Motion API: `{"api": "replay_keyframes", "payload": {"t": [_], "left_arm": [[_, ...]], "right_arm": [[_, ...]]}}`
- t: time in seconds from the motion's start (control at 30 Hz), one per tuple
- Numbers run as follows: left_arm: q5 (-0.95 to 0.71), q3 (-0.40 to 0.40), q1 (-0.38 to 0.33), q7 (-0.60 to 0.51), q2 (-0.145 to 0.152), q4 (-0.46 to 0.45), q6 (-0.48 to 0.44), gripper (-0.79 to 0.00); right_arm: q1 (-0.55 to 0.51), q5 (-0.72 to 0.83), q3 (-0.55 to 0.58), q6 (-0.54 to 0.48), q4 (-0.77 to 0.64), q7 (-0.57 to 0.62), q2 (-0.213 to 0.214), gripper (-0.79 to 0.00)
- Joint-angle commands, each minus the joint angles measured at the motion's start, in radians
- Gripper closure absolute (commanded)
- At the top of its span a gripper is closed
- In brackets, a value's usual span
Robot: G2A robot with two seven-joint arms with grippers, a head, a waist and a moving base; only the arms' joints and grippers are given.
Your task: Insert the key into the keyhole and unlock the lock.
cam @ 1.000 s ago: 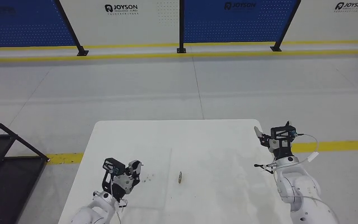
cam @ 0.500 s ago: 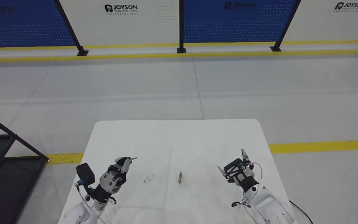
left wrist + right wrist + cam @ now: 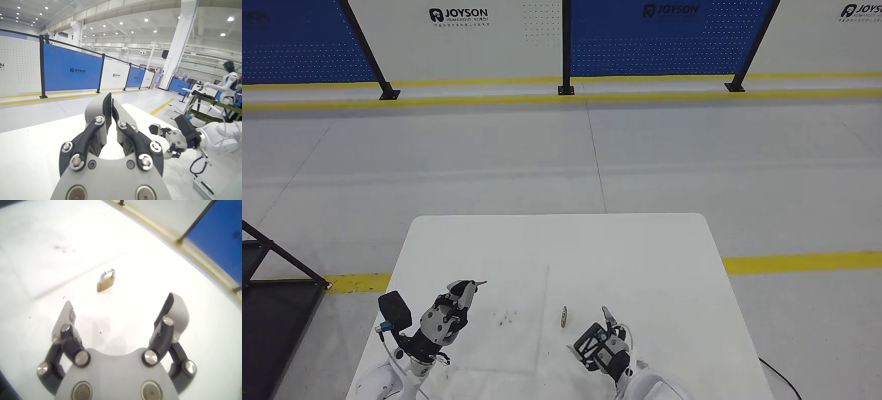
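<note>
Pickup step, I judge: my right jaws gape near the lock [image 3: 105,283], left jaws pressed together; next, straddle its body.

White table [image 3: 542,250] on pale grey floor [image 3: 542,160], yellow lines [image 3: 492,101], blue-and-white fence panels [image 3: 662,40] on black posts [image 3: 565,45], round ceiling lights [image 3: 146,19].

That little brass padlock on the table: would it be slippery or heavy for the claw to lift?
Probably rigid and heavy for its size: the padlock looks like brass with a metal shackle. Its smooth faces may slip, though the open right gripper has ribbed pads. Being flat-sided, it should slide rather than roll if nudged.
</note>
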Motion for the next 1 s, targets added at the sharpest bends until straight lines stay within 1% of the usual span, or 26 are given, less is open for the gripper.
{"api": "replay_keyframes", "payload": {"t": [0.0, 0.13, 0.27, 0.3, 0.33, 0.37, 0.47, 0.5, 0.53, 0.57, 0.73, 0.9, 0.97], "left_arm": [[0.000, 0.000, 0.000, 0.000, 0.000, 0.000, 0.000, 0.000], [0.000, 0.000, 0.000, 0.000, 0.000, 0.000, 0.000, 0.000], [0.000, 0.000, 0.000, 0.000, 0.000, 0.000, 0.000, 0.000], [0.000, 0.000, 0.000, 0.000, 0.000, 0.000, 0.000, 0.000], [0.000, 0.000, 0.000, 0.000, 0.000, 0.000, 0.000, 0.000], [0.000, 0.000, 0.000, 0.000, 0.000, 0.000, 0.000, 0.000], [0.000, 0.000, 0.000, 0.000, 0.000, 0.000, 0.000, 0.000], [0.000, 0.000, 0.000, 0.000, 0.000, 0.000, 0.000, 0.000], [0.000, 0.000, 0.000, 0.000, 0.000, 0.000, 0.000, 0.000], [0.000, 0.000, 0.000, 0.000, 0.000, 0.000, 0.000, 0.000], [0.000, 0.000, 0.000, 0.000, 0.000, 0.000, 0.000, 0.000], [0.000, 0.000, 0.000, 0.000, 0.000, 0.000, 0.000, 0.000], [0.000, 0.000, 0.000, 0.000, 0.000, 0.000, 0.000, 0.000]], "right_arm": [[0.039, 0.046, -0.036, 0.026, 0.042, 0.007, -0.014, -0.785], [0.101, 0.102, -0.102, 0.078, 0.120, 0.005, -0.043, -0.785], [0.137, 0.130, -0.144, 0.147, 0.177, -0.021, -0.065, -0.785], [0.144, 0.135, -0.152, 0.159, 0.189, -0.027, -0.069, -0.711], [0.150, 0.141, -0.159, 0.169, 0.201, -0.031, -0.074, -0.551], [0.157, 0.146, -0.165, 0.176, 0.212, -0.034, -0.077, -0.459], [0.175, 0.156, -0.180, 0.198, 0.243, -0.042, -0.088, -0.468], [0.181, 0.162, -0.184, 0.201, 0.252, -0.045, -0.091, -0.382], [0.187, 0.168, -0.187, 0.204, 0.261, -0.048, -0.094, -0.360], [0.193, 0.172, -0.190, 0.207, 0.269, -0.050, -0.097, -0.351], [0.216, 0.192, -0.200, 0.223, 0.304, -0.060, -0.109, -0.372], [0.234, 0.212, -0.205, 0.224, 0.330, -0.067, -0.119, -0.329], [0.240, 0.218, -0.206, 0.221, 0.339, -0.067, -0.122, -0.329]]}}
